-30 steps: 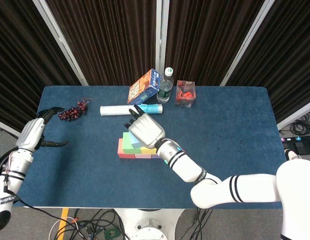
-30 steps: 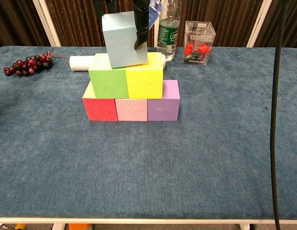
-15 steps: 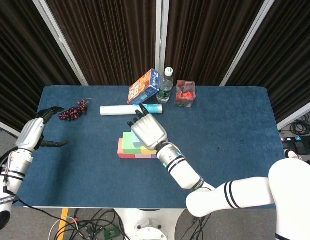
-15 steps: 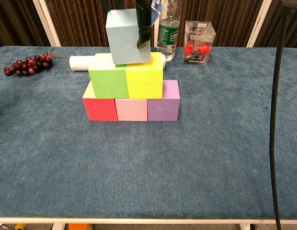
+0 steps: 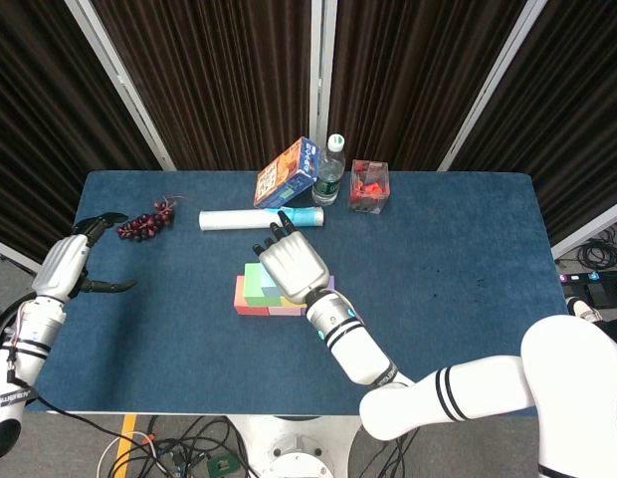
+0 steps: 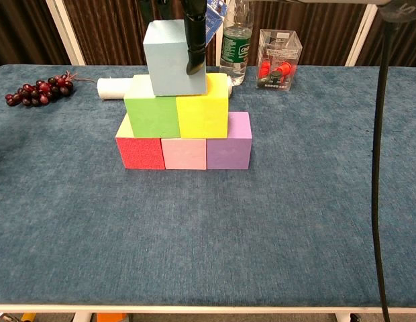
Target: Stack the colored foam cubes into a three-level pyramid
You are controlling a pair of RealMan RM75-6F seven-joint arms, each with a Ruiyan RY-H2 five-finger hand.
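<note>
Dark curtains back a blue table. Your right hand grips the pale blue cube atop the green cube and yellow cube. Your left hand hangs open, empty. Releasing unevenly could tip it off.

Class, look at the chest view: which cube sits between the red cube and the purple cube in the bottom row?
The pink cube sits between the red cube and purple cube, touching both.

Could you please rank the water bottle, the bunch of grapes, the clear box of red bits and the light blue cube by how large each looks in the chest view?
1. Light blue cube
2. Clear box and water bottle: look alike, and the bottle's top is cut off, so unranked.
3. Bunch of grapes
</note>
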